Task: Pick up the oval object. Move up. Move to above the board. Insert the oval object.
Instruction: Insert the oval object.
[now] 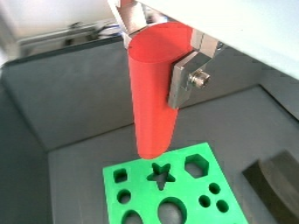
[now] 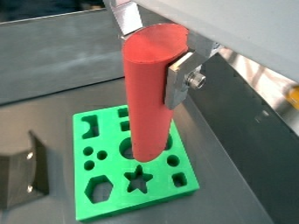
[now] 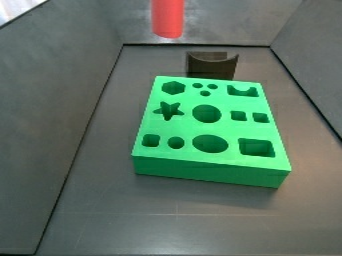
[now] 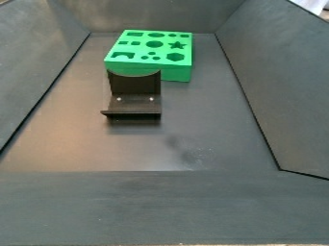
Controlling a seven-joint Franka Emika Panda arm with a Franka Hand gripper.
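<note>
While the rod point(image 1: 156, 92) is clamped between the fingers point(image 1: 184, 80) of the gripper point(image 2: 149, 63), it is held upright high over the board point(image 3: 211, 131), clear of its top in both wrist views. In a side view only its lower end point(image 3: 167, 17) is seen, above the far left of the board, with the fixture point(image 3: 210, 63) just behind. A jam is likely if the rod is lowered off the oval hole point(image 3: 211, 144) or turned wrong, so its end would be caught on the rim. Open floor point(image 4: 180, 144) is left around the board; dark walls are close on either side.
</note>
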